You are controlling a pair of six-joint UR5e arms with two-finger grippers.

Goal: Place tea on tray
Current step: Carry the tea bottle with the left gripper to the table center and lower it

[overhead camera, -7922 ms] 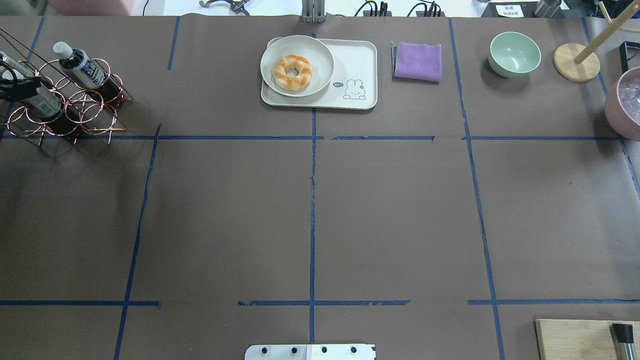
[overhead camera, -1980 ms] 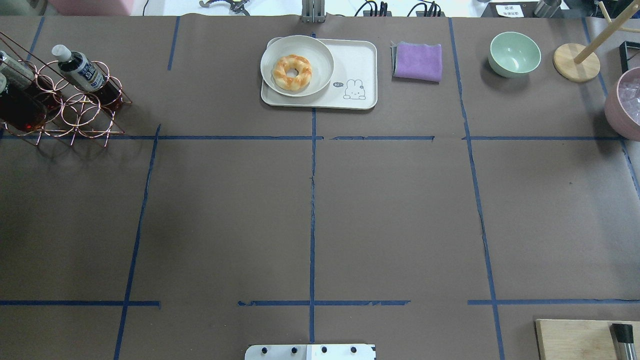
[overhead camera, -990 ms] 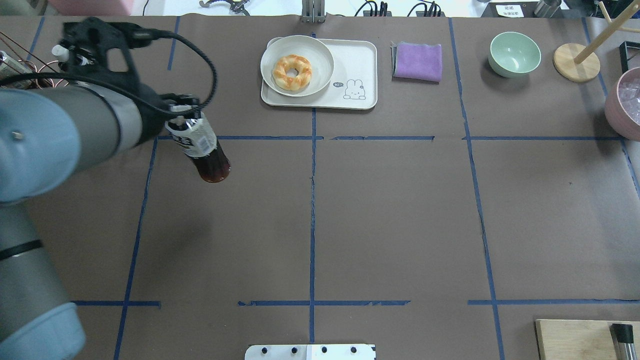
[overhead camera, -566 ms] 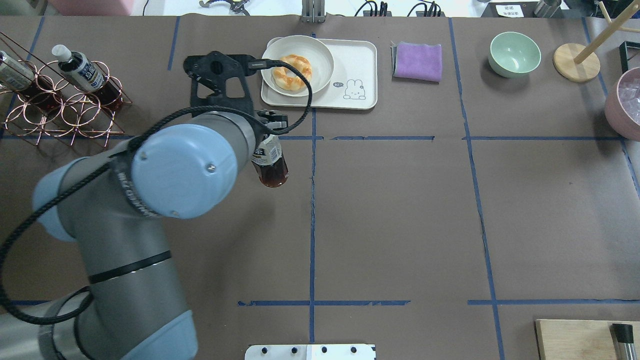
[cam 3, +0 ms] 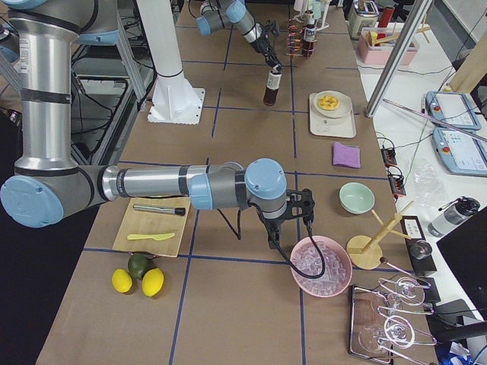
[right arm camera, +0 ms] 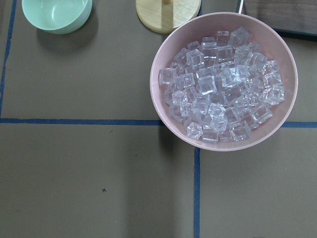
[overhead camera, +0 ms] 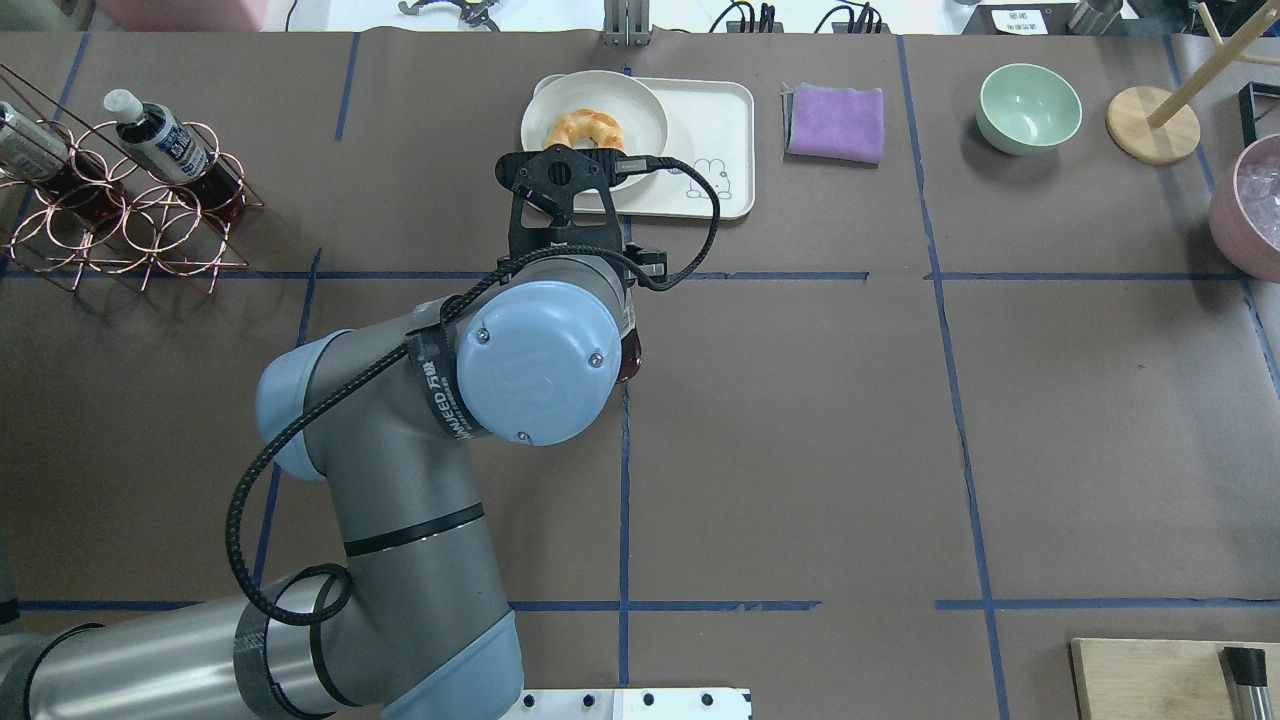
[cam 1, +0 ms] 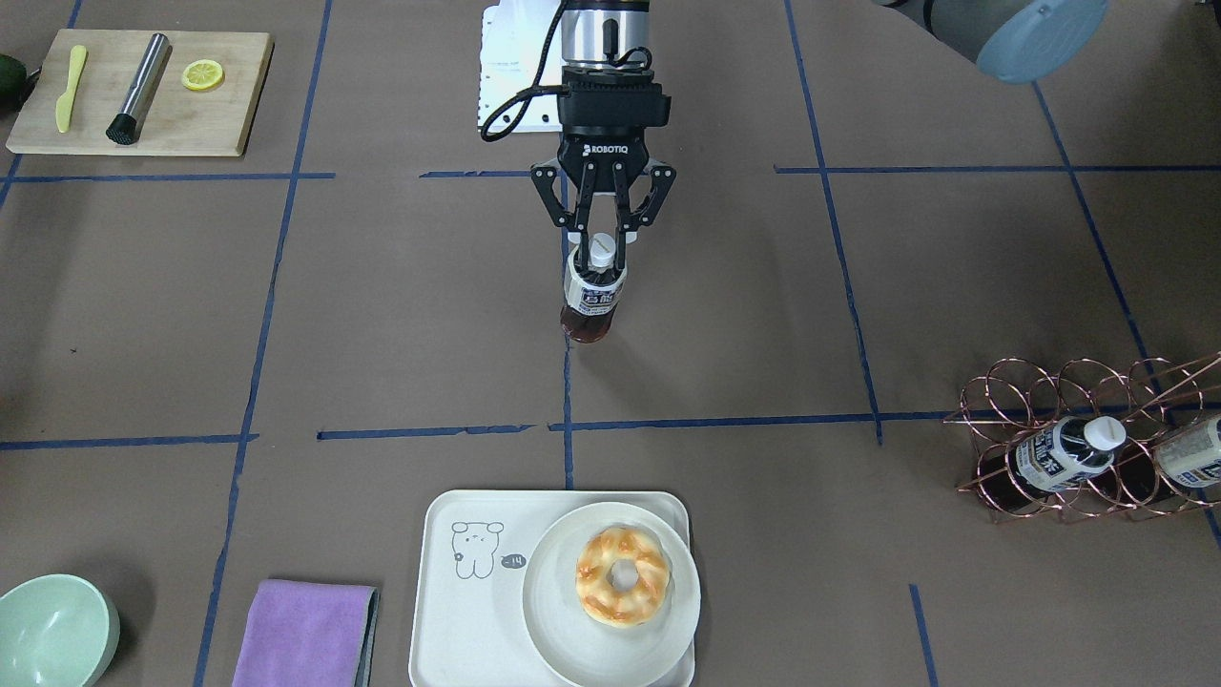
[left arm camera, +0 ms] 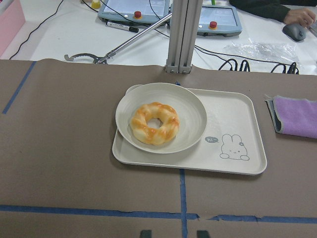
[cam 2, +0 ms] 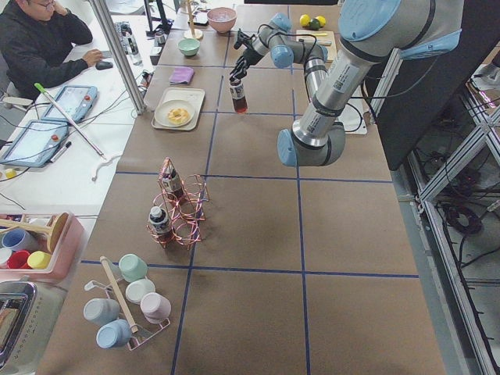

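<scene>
My left gripper (cam 1: 599,260) is shut on the neck of the tea (cam 1: 592,296), a small bottle of dark brown liquid with a white cap. It hangs upright over the middle of the table, short of the tray (cam 1: 448,611). In the overhead view my arm hides most of the tea (overhead camera: 631,362), and the tray (overhead camera: 715,120) lies beyond it. The left wrist view looks at the tray (left arm camera: 233,119). The tea also shows in the exterior right view (cam 3: 271,86). My right gripper (cam 3: 274,242) hovers beside the ice bowl; it is open.
A round plate with a doughnut (cam 1: 620,577) fills one half of the tray. A copper wire rack (cam 1: 1078,448) holds two more bottles. A purple cloth (cam 1: 305,634) and green bowl (cam 1: 52,630) lie beside the tray. A pink bowl of ice (right arm camera: 223,79) is under my right wrist.
My left arm has lifted one bottle out of the wire rack and carried it rightwards to the table's centre line, closer to the tray.
</scene>
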